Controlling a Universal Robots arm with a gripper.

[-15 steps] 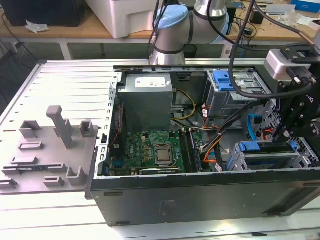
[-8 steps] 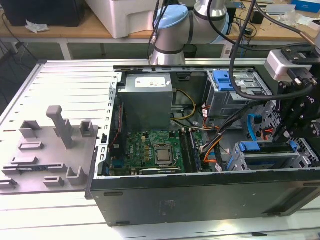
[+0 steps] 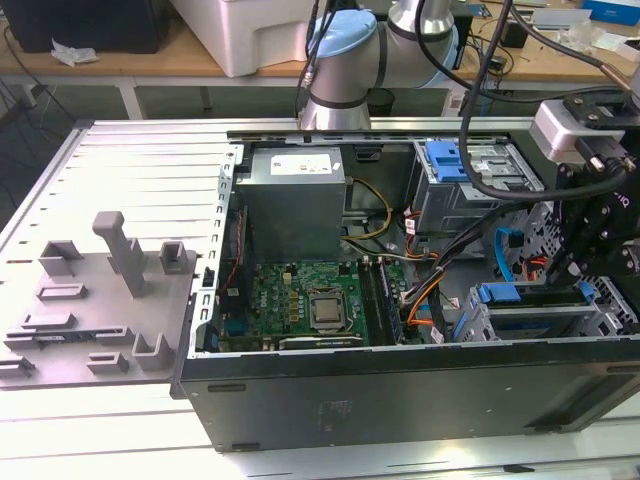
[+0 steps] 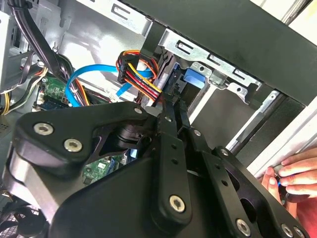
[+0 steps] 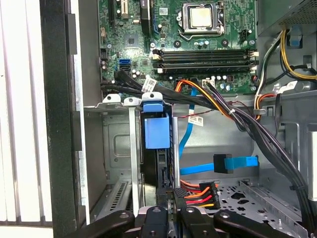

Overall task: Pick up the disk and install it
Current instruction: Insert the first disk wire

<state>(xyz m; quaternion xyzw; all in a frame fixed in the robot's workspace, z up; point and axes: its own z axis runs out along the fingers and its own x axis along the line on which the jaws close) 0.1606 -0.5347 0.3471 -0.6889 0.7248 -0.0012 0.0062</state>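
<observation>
The disk (image 5: 161,171) stands on edge in a slot of the grey drive cage (image 5: 119,148), with the blue tab (image 5: 156,132) of its carrier at the far end. In the second wrist view the same blue carrier (image 4: 192,79) shows just past my fingertips. My gripper (image 5: 171,197) is shut, its two black fingers (image 4: 167,130) almost together, with the tips against the disk's near end beside the orange-and-red power plug (image 5: 197,193). In the exterior view my gripper (image 3: 598,235) hangs over the cage (image 3: 530,310) at the case's right end.
The open case (image 3: 400,380) holds the motherboard (image 3: 300,300), a power supply (image 3: 295,200) and a second blue-handled cage (image 3: 447,160). Blue data cables (image 5: 218,166) and black wire bundles (image 5: 257,129) lie close by. Grey fixtures (image 3: 110,290) stand at the exterior view's left. A person's hand (image 4: 294,173) rests at the case edge.
</observation>
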